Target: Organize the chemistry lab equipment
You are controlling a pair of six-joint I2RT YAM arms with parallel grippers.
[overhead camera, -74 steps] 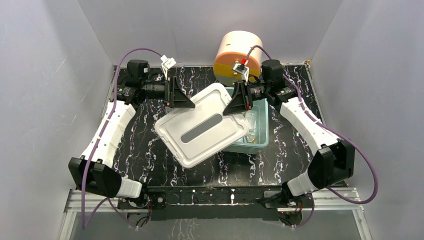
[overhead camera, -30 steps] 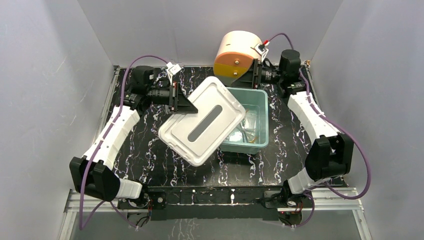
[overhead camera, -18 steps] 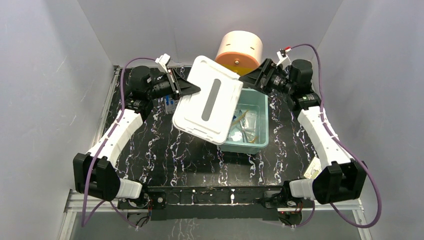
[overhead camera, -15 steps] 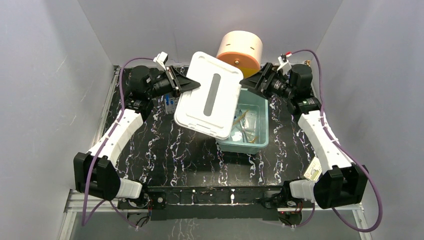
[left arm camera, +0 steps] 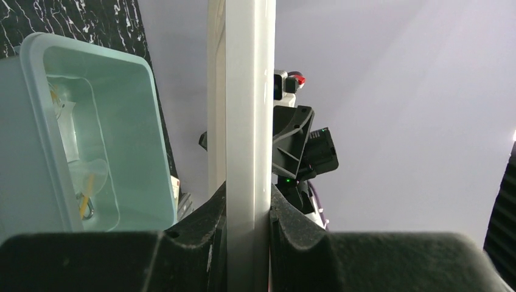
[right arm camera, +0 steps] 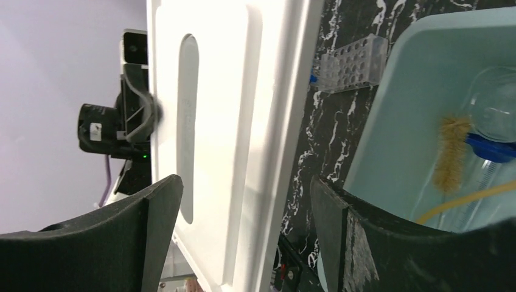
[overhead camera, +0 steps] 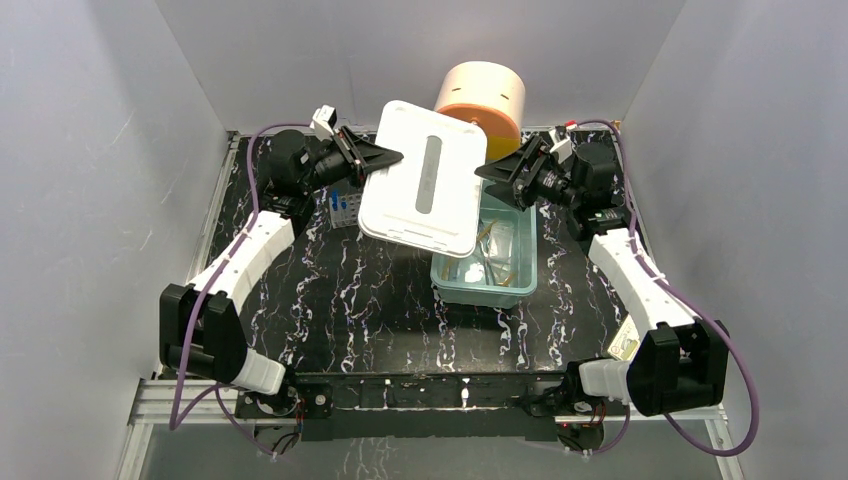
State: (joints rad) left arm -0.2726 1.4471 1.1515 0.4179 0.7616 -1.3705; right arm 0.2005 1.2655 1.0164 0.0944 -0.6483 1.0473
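Left end effector (overhead camera: pixel 388 157) pinches the white lid's (overhead camera: pixel 425 185) edge above the teal bin (overhead camera: pixel 532 250) — brush (right arm camera: pixel 451 153) and tubing (right arm camera: pixel 462 198) lie inside. Right end effector (overhead camera: pixel 492 170) gapes wide alongside; lidding the bin seemingly comes next — it needs square alignment.

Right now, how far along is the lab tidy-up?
Done: a brush and tan tubing lie in the teal bin. In hand: the left tool grips the white lid by its edge, raised over the bin; the right tool is open beside the opposite edge. Left: the clear rack sits on the table outside the bin, and the lid is not on.
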